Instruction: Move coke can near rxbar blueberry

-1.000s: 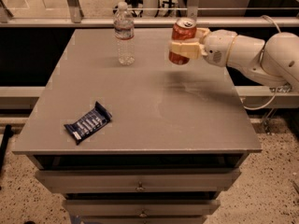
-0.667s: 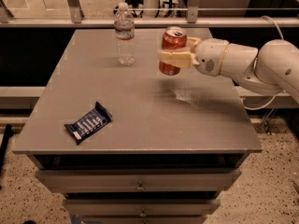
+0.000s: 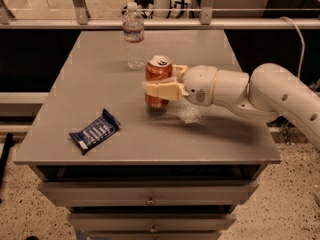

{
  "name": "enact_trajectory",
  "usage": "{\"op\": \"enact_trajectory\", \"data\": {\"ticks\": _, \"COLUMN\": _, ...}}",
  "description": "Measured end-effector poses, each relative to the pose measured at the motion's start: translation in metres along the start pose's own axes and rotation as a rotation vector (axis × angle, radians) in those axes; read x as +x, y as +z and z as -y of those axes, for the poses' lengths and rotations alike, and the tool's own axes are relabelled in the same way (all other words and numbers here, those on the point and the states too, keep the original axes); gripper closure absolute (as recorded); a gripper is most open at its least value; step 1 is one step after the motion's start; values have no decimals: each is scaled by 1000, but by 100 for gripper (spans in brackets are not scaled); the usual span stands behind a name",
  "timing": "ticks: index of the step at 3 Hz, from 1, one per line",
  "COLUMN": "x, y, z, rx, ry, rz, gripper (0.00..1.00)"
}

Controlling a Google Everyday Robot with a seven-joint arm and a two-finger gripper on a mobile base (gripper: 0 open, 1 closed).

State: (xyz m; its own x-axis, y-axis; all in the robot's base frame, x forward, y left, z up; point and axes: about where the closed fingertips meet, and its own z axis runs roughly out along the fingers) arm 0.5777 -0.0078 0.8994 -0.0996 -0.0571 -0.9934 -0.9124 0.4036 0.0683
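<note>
The red coke can (image 3: 157, 72) with a silver top stands upright near the middle of the grey table (image 3: 210, 134). My gripper (image 3: 161, 87) reaches in from the right and is shut on the can, one cream finger across its front. Whether the can's base touches the table I cannot tell. The rxbar blueberry (image 3: 94, 131), a flat dark blue wrapper with white lettering, lies at the table's front left, well to the left of and in front of the can.
A clear plastic water bottle (image 3: 134, 36) stands at the back of the table, just behind and left of the can. The table's front edge sits over drawers (image 3: 150, 194). My white arm (image 3: 280, 96) spans the right side.
My gripper has carried the coke can leftward and forward, from the table's back right toward its middle, and lower. The rxbar and bottle have not moved.
</note>
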Motion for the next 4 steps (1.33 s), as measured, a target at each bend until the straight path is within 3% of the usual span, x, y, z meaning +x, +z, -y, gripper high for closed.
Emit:
{"op": "enact_trajectory", "data": {"ticks": 2, "x": 16, "y": 45, "z": -47, "rx": -108, "ry": -4, "rz": 47, "gripper": 97}}
{"op": "enact_trajectory", "data": {"ticks": 4, "x": 19, "y": 63, "z": -71, "rx": -172, "ry": 14, "rz": 66, "gripper": 51}}
